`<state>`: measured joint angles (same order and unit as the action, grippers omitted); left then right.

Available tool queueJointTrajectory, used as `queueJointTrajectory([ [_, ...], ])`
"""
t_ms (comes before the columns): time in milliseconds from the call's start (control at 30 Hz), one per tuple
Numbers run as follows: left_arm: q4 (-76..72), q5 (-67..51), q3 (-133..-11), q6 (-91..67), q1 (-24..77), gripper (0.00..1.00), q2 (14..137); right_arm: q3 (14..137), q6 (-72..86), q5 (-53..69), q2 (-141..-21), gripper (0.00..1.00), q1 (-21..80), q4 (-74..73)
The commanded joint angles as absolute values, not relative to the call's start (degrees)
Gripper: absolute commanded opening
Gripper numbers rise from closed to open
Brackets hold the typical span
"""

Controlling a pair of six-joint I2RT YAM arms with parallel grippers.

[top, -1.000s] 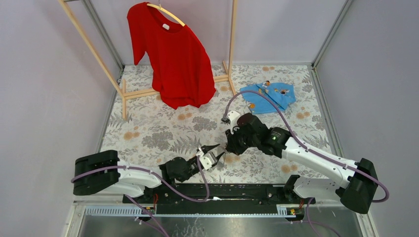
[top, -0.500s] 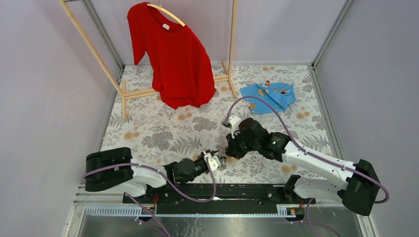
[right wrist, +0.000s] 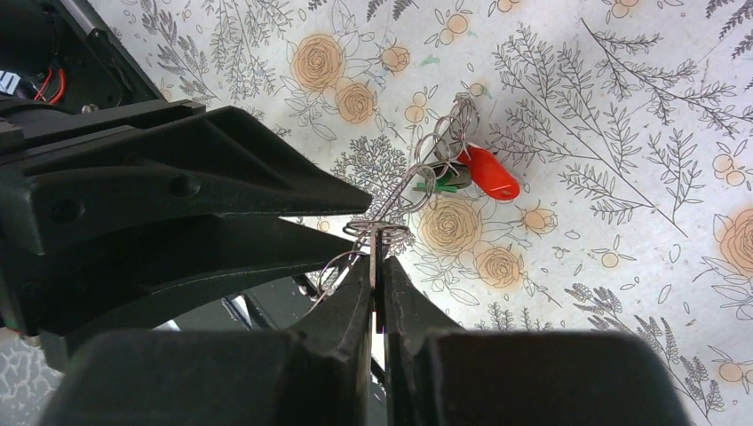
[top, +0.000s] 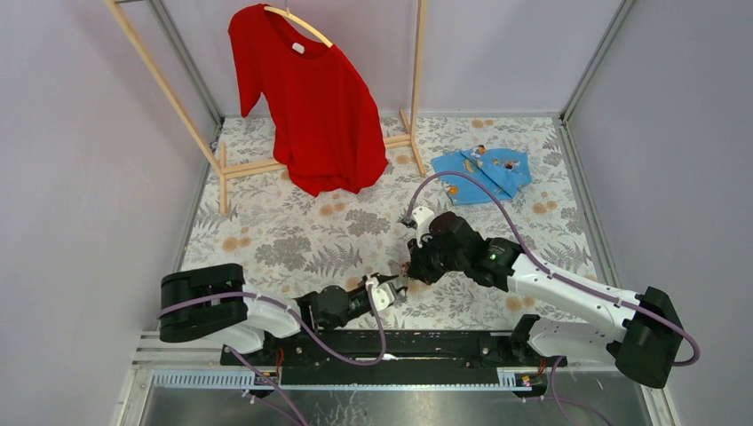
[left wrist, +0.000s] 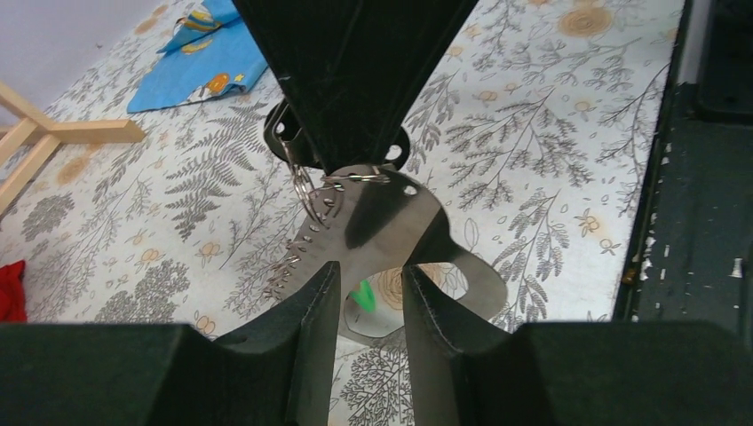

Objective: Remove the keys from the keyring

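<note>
Pinching thin silver wire keyring (right wrist: 376,232): right gripper (right wrist: 377,259), fingers pressed together on wire. Slightly spread left gripper (left wrist: 370,271) straddles ring, contact unclear. Red plastic-headed key (right wrist: 489,174), green plastic-headed key (right wrist: 433,185), black plastic-headed key (right wrist: 453,176) on ring, 1 o'clock from right fingertips, near 6 o'clock edge of floral-print table (top: 293,240).

The keyring (right wrist: 377,229) sits over the near middle of the table (top: 293,240), held by the right gripper (right wrist: 376,280), with the keys (right wrist: 484,173) strung on it. The left gripper (left wrist: 370,277) is just left of the keyring. Well behind and left of the keyring stands the rack (top: 257,167) (the shirt (top: 315,106) hangs on it); behind and right of the keyring lies the cloth (top: 484,175).
</note>
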<state>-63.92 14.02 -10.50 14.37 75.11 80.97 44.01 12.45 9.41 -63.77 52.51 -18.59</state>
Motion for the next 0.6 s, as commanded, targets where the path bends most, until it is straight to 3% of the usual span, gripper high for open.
queueJointTrajectory([
  [0,-72.51,10.69,-10.88,12.16,73.93,0.34,77.64,43.44,12.13,8.34,-65.61,0.0,53.16,-23.21],
  [567,-72.31,0.54,-12.61,9.33,66.36,0.32,74.68,43.41,12.05,8.7,-65.34,0.0,53.22,-23.31],
])
